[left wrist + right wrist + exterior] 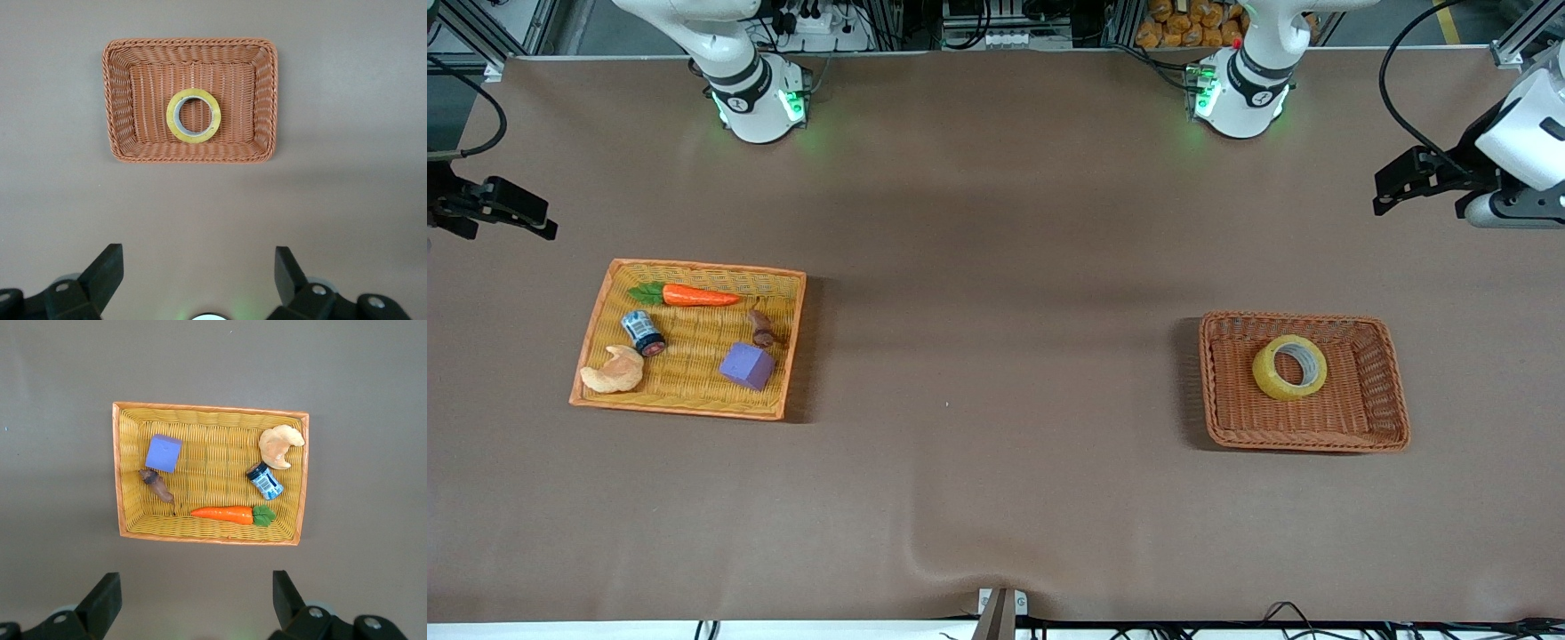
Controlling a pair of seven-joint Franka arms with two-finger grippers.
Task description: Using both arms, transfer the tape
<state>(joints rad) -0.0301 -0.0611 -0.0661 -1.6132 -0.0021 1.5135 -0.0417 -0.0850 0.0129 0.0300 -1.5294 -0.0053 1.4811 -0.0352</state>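
Observation:
The tape (1289,367) is a translucent yellow roll with a grey-white core. It lies flat in the brown wicker basket (1394,391) toward the left arm's end of the table. The left wrist view shows the tape (193,115) in the basket (120,100). My left gripper (1392,188) hangs high over the table's left-arm end, open and empty (198,259), apart from the basket. My right gripper (529,218) hangs high over the right-arm end, open and empty (197,583).
A yellow wicker tray (694,266) toward the right arm's end holds a carrot (694,295), a small blue-labelled can (643,331), a croissant (614,371), a purple block (747,365) and a small brown piece (761,327). Brown tabletop lies between tray and basket.

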